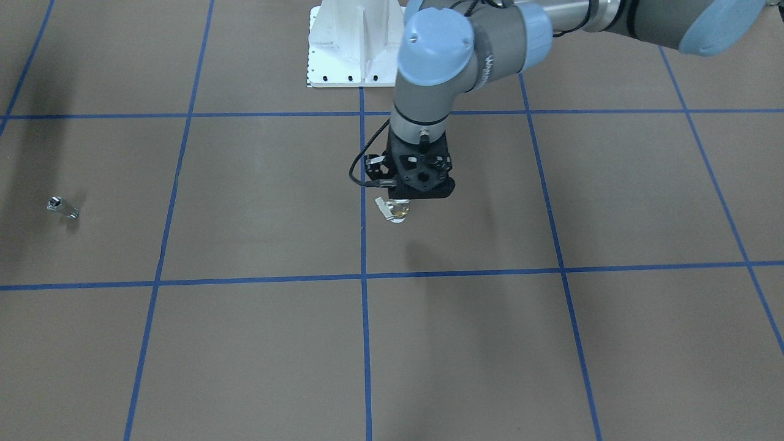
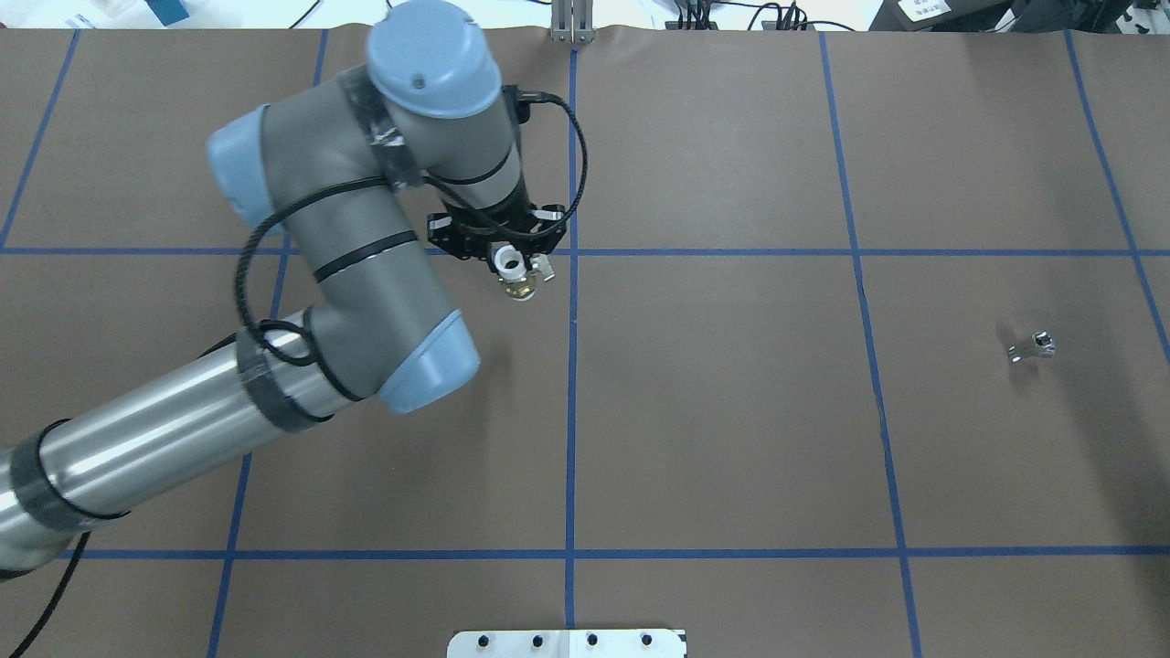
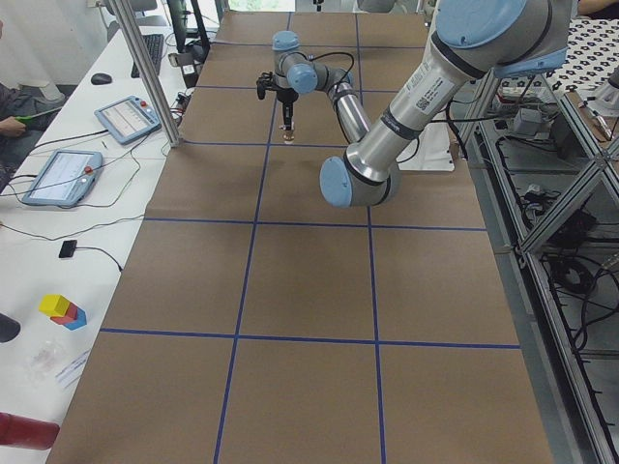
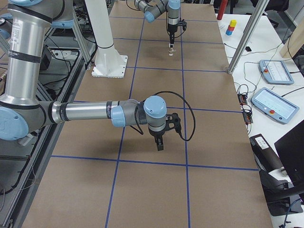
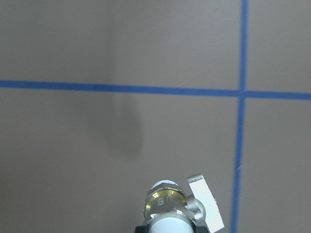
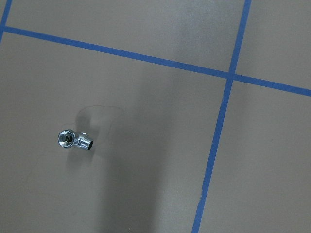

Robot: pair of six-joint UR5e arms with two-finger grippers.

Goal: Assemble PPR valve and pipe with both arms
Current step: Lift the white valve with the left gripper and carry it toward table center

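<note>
PPR valve (image 1: 397,212) held aloft; pipe (image 1: 62,207) far on the robot's right.
Front view: left claw (image 1: 399,207) clamped on valve, pipe on worktop (image 1: 245,343) well apart. Right side view: right claw (image 4: 160,145) state cannot be told. Right wrist view: pipe lies below, left of centre.

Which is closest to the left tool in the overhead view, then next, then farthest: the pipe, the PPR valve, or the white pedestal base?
1. The PPR valve, held in the left tool, just left of the centre line.
2. The white pedestal base, at the bottom edge, centre.
3. The pipe, lying far out on the right side.
</note>
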